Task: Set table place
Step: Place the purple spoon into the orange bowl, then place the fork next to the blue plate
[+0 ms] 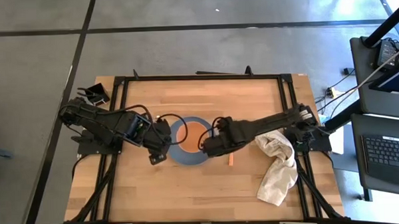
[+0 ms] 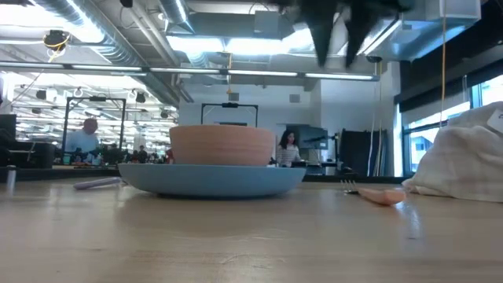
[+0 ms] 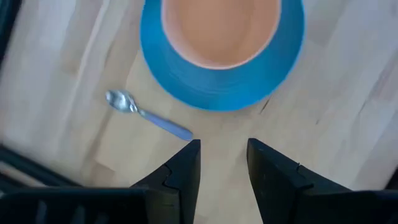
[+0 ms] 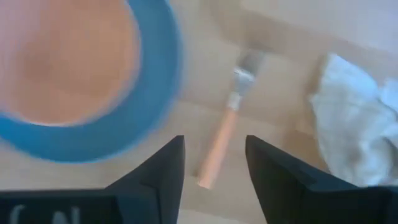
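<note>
I had both arms hanging over the middle of the worktop, and the setting looked nearly laid. The orange bowl sat inside the blue plate. The lilac-handled spoon lay just beside the plate on the left arm's side, and the orange-handled fork lay just beside it on the right arm's side.

The left tool hovered released, its fingers apart with bare planks showing in the gap, near the plate's rim. The right tool was likewise released and empty, above the fork's handle.

My worry was the fork. It lay at a slant to the plate, and a careless descent with the right tool could pinch the handle end and swing the tines into the plate, or skid it toward the off-white cloth lying near. That cloth was bunched close to the right arm, so I judged a low sweep might drag it over the fork. On the left, dropping too near the rim risked nudging plate and bowl together.
</note>
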Controlling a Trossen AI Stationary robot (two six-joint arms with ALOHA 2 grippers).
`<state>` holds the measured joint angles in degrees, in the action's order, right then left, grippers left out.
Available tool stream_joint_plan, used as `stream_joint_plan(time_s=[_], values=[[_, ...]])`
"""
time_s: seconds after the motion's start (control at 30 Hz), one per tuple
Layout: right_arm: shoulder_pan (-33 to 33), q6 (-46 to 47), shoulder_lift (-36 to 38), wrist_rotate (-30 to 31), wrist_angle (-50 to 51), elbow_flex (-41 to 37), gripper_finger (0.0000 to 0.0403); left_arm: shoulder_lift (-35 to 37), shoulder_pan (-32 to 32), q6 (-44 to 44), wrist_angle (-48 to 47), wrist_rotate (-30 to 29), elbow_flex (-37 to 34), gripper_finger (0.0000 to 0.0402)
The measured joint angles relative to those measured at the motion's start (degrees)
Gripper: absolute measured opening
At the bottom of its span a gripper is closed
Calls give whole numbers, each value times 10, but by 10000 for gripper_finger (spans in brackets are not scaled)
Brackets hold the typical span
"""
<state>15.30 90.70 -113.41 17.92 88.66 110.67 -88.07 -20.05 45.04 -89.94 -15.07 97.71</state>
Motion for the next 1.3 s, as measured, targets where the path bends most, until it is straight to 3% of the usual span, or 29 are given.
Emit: stream_joint_plan(time_s=[0.17,0.27,0.5,0.7,0.83,0.97,1.3], values=[[16,-39,-1,61,2,93,172,3,-10,100,0,-13,-11,124],[25,-100,0,64,-21,140,172,10,-19,171,0,-23,-47,124],[41,-256,-1,76,-58,218,172,38,-57,400,-1,-30,-207,124],[40,-361,0,98,-61,234,172,49,-60,557,45,-115,-339,124],[38,-394,-1,100,-61,234,172,49,-39,566,189,-116,-413,124],[37,-404,-1,100,-61,234,172,49,-28,564,334,-157,-488,124],[37,-419,-1,95,-60,234,172,49,-1,569,401,-174,-572,124]])
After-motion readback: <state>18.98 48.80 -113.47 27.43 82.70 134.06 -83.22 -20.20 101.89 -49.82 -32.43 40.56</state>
